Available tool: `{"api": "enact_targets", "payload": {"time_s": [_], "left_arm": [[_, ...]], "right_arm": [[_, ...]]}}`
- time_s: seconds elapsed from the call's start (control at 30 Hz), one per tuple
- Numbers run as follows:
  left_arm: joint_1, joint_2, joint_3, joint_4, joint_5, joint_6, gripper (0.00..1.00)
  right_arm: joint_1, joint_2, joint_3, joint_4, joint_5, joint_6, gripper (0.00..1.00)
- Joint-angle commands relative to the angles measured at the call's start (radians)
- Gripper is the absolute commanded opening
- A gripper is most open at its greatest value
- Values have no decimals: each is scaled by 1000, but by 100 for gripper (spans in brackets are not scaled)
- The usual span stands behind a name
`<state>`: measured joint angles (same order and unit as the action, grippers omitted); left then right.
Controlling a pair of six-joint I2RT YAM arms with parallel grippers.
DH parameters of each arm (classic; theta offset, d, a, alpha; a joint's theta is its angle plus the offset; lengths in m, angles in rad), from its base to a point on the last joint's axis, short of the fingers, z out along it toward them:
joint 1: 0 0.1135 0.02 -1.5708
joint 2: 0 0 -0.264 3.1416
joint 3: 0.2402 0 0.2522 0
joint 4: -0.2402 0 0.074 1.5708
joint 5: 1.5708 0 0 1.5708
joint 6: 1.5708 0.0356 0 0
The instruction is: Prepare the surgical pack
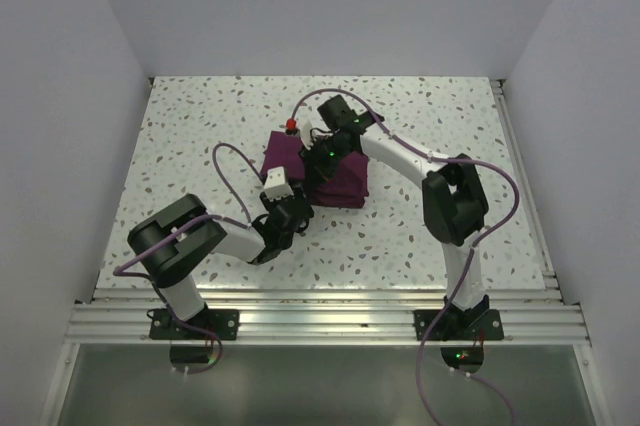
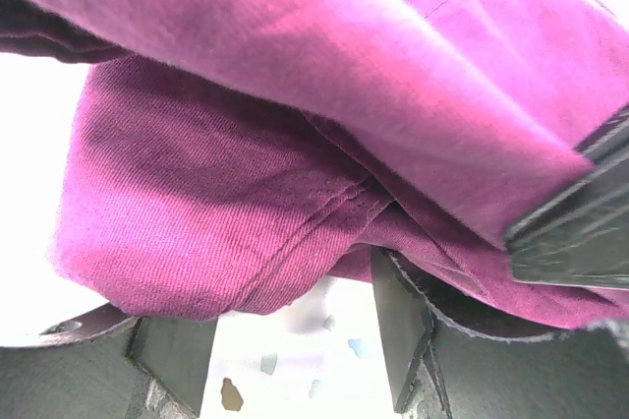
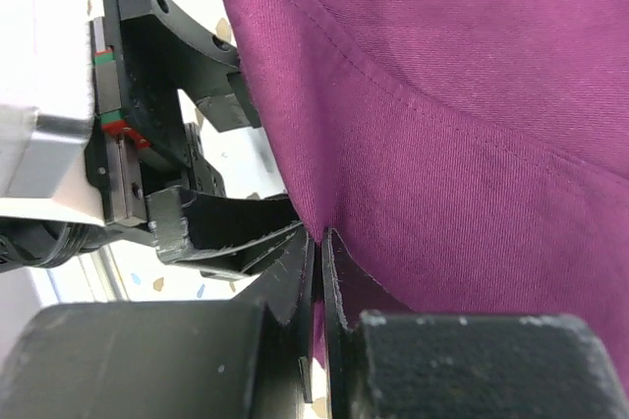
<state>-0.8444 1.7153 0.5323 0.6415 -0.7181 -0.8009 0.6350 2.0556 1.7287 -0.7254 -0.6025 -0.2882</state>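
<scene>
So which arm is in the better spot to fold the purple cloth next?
Probably the right. The right gripper is shut on a fold of the purple cloth, so it could pull straight away. The left gripper sits open by the cloth's edge, its jaws apart, clamping nothing.

Black left gripper (image 2: 285, 340) and right gripper (image 3: 319, 247) end white-linked, black-jointed arms (image 1: 395, 154) trailing purple cables (image 1: 235, 144).

White speckled table (image 1: 200, 126) carries one folded plum-purple cloth bundle (image 1: 345, 184) near its centre; alu rails (image 1: 320, 321) run along near edge & right side
</scene>
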Motion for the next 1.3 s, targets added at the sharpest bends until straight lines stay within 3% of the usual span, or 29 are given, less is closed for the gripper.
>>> {"api": "enact_targets", "payload": {"time_s": [0.0, 0.6, 0.87, 0.9, 1.03, 1.07, 1.27], "left_arm": [[11, -17, 11, 84, -58, 20, 64], [11, 3, 37, 67, -64, 14, 64], [11, -3, 37, 58, -69, 14, 64], [11, -5, 37, 58, -69, 15, 64], [11, -17, 35, 47, -64, 9, 64], [11, -20, 35, 41, -63, 8, 64], [11, -48, 20, 30, -61, -9, 64]], "right_arm": [[-3, 43, 60, -104, -167, 35, 0], [-27, 115, 84, -175, -304, 50, 0], [-32, 113, 103, -175, -281, 52, 0], [-37, 110, 104, -171, -276, 52, 7], [-52, 87, 126, -163, -260, 66, 19], [-54, 84, 129, -157, -243, 72, 26], [-77, 26, 137, -86, -140, 129, 43]]}}
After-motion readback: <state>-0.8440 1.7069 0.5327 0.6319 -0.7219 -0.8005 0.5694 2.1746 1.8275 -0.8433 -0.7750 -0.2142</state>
